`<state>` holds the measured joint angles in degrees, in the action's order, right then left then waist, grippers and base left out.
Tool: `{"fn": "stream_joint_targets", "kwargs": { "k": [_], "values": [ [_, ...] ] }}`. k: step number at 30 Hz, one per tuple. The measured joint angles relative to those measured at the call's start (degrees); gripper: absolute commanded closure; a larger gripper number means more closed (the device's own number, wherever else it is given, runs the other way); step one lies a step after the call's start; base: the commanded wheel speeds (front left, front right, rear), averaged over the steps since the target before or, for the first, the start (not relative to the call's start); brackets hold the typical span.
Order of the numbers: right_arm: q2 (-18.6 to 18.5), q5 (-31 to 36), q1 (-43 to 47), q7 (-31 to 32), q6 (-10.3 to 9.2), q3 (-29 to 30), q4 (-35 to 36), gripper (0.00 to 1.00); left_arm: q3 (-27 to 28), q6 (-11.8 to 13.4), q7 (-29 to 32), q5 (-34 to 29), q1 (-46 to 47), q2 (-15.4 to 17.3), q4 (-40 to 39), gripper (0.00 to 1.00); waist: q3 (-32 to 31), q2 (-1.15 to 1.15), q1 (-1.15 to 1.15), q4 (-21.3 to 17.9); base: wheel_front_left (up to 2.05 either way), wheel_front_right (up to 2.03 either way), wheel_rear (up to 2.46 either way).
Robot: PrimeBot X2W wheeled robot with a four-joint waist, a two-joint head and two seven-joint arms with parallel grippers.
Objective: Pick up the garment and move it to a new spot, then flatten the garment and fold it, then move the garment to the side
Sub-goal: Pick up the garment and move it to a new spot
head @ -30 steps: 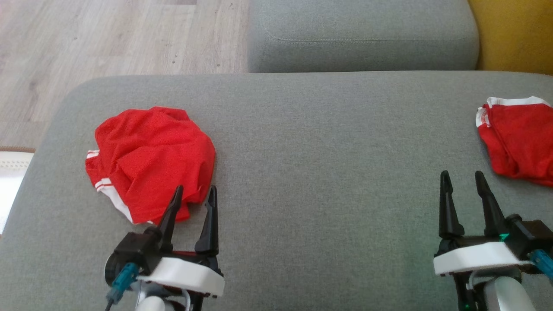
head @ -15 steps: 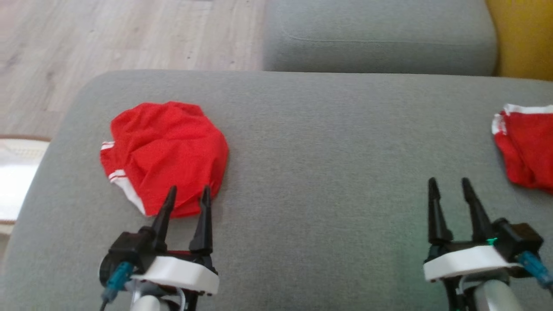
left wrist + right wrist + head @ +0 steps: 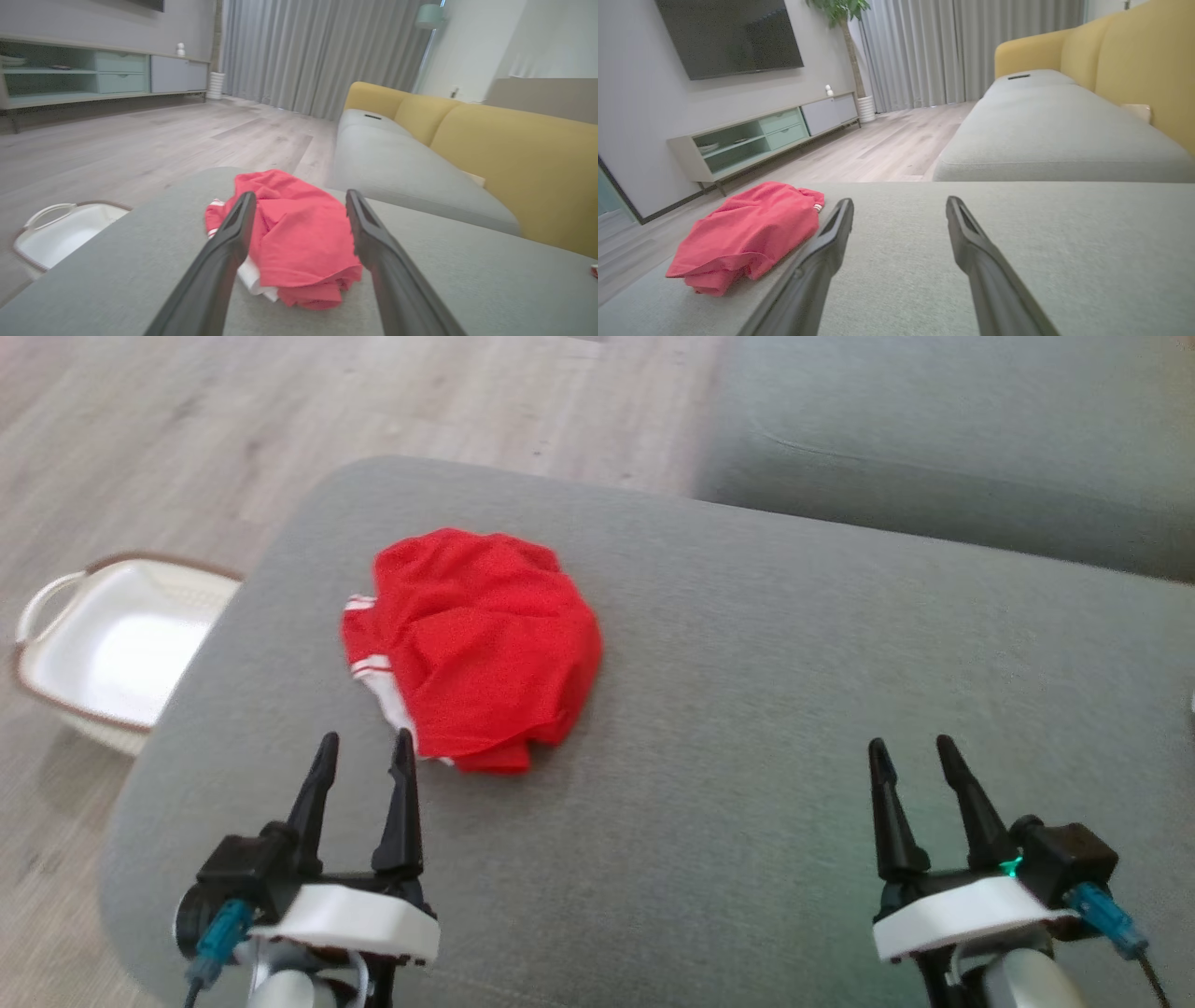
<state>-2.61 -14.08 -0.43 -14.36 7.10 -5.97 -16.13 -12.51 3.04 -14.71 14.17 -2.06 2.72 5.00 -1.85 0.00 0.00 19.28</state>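
Garment (image 3: pixel 476 644), a crumpled red heap with a white-striped hem, lies on the left half of the grey cushion (image 3: pixel 747 728), near its rounded left edge. That edge is the largest hazard: a pull toward it could slide cloth off onto the wooden floor (image 3: pixel 280 411) or into the white basket (image 3: pixel 121 653) standing just beside the cushion, lower down. The heap itself comes next. Its layers are bunched and tucked under, so a pinch at the top might lift a single layer and leave the rest dragging, or trap two layers together and make flattening harder. The left gripper (image 3: pixel 365 737) hovers just short of the cloth's near edge, jaws apart and empty. Closing from there might catch little more than the white trim (image 3: pixel 397 705) and slip. The right gripper (image 3: pixel 910 743), likewise spread and empty, sits well apart over bare cushion, too far to steady anything. Pointed fingertips (image 3: pixel 403 747) could snag the upholstery if driven down hard.
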Motion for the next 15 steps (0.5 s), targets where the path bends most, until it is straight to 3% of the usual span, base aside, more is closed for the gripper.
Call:
{"fn": "stream_joint_targets", "kwargs": {
  "k": [8,15],
  "values": [
    [0.0,-1.0,0.0,0.0,0.0,-2.0,-0.7,0.0,2.1,-0.5,0.0,-0.4,0.0,0.0,0.1,0.0,-0.6,0.0,0.0,5.3,0.0,0.0,0.0],
    [0.0,-1.5,0.0,0.0,0.0,-2.6,-1.0,0.0,3.1,-1.1,0.0,-0.5,0.0,0.0,0.3,0.0,0.0,0.0,0.0,6.9,0.0,0.0,0.0]
  ]
}}
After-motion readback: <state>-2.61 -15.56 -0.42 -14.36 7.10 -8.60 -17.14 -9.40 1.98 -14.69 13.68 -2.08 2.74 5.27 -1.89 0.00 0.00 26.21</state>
